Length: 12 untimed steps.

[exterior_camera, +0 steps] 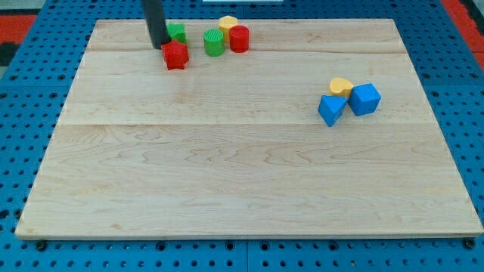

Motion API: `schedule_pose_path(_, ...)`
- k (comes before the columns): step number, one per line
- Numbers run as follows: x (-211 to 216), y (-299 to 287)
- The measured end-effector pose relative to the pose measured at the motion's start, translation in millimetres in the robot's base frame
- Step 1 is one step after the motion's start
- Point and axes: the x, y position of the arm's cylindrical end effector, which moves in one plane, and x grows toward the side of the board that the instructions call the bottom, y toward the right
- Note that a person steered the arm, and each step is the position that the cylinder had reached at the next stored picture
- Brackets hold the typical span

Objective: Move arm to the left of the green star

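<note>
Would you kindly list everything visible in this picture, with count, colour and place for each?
Wooden board: one, light wood, fills most of the view.
Pegboard surface: one, blue with holes, surrounds the board.
Green block: one, shape partly hidden by the rod, top left.
Red block: one, just below that green block.
Green cylinder: one, top centre.
Yellow block: one, behind the green cylinder.
Red cylinder: one, right of the green cylinder.
Yellow block: one, right side.
Blue blocks: two, right side, and.
My tip: one dark rod, left of the partly hidden green block.
</note>
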Motion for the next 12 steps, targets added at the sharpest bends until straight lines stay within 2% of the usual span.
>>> schedule_pose_path(1,20,-18)
schedule_pose_path(2,56,7)
schedule_pose_path(3,77,0)
schedule_pose_path(4,79,-57)
schedule_pose_path(6,60,-60)
schedule_pose_path(10,63,-60)
schedule_pose_path(12,33,-50)
